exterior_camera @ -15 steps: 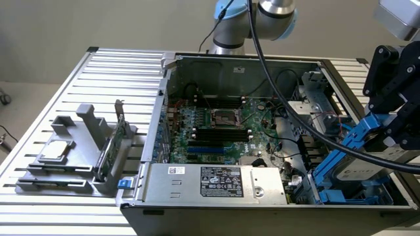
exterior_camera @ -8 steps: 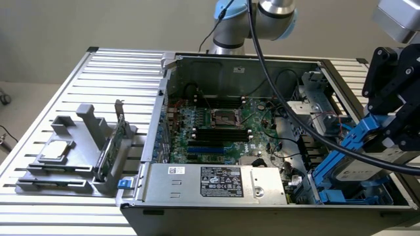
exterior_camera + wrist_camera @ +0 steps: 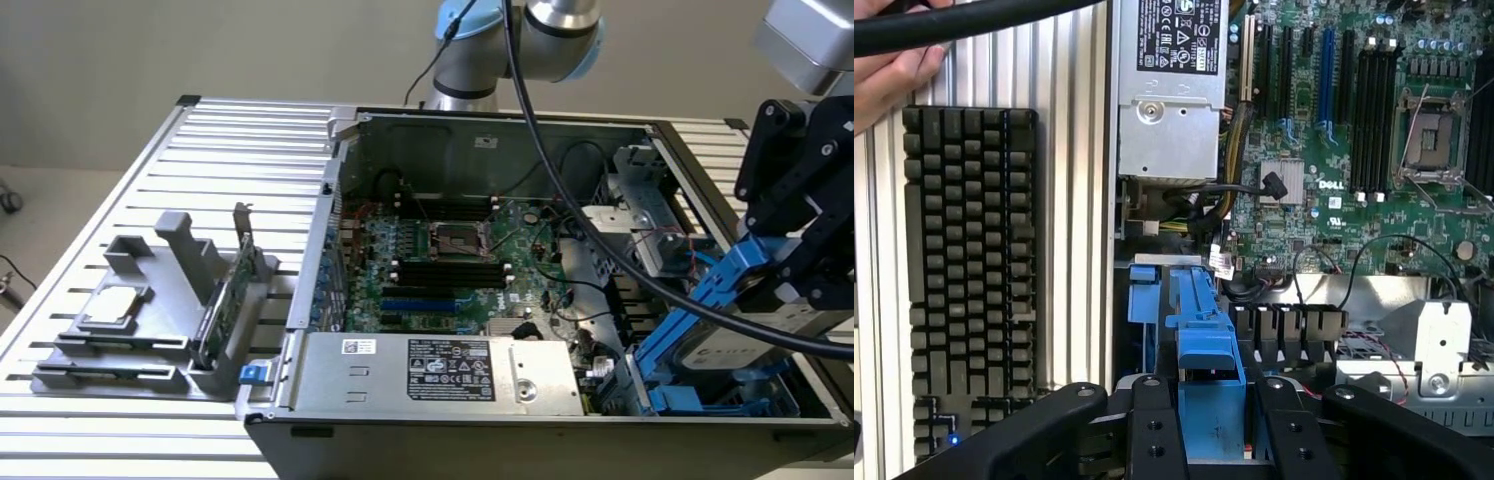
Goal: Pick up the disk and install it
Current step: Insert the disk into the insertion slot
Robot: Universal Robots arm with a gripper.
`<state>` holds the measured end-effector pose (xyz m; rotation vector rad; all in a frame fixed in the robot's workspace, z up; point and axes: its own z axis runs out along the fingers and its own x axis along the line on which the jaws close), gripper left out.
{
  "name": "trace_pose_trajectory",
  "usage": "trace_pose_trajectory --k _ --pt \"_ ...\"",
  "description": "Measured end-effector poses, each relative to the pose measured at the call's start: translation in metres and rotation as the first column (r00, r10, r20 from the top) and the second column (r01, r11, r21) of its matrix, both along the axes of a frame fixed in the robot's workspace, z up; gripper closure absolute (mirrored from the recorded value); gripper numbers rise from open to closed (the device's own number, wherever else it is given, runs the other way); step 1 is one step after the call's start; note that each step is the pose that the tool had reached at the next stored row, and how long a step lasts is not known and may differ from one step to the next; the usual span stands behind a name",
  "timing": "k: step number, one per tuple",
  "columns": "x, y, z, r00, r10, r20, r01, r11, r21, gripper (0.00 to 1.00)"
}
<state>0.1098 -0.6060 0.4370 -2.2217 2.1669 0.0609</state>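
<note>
The disk (image 3: 750,345), a silver-grey drive with a white label and blue carrier rails, hangs tilted over the drive bay (image 3: 694,400) in the corner of the open computer case nearest the camera, on the exterior view's right. My gripper (image 3: 798,285) is opening on the disk from above. In the wrist view the disk's blue rail (image 3: 1206,345) sits between my black fingers (image 3: 1154,430), and my gripper (image 3: 1209,425) points down at the bay's blue bracket (image 3: 1144,300).
The open case (image 3: 340,150) holds a green motherboard (image 3: 441,260) and a silver power supply (image 3: 441,370). A grey fixture (image 3: 160,310) on the exterior view's left carries a small chip and a green card. A keyboard (image 3: 969,270) lies beside the case. A hand (image 3: 889,80) rests nearby.
</note>
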Motion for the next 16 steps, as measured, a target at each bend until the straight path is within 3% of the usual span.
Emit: trace_pose_trajectory --k 16 --pt "0.0001 0.0013 -0.0049 1.0000 0.000 -0.0003 0.000 1.0000 0.0003 0.67"
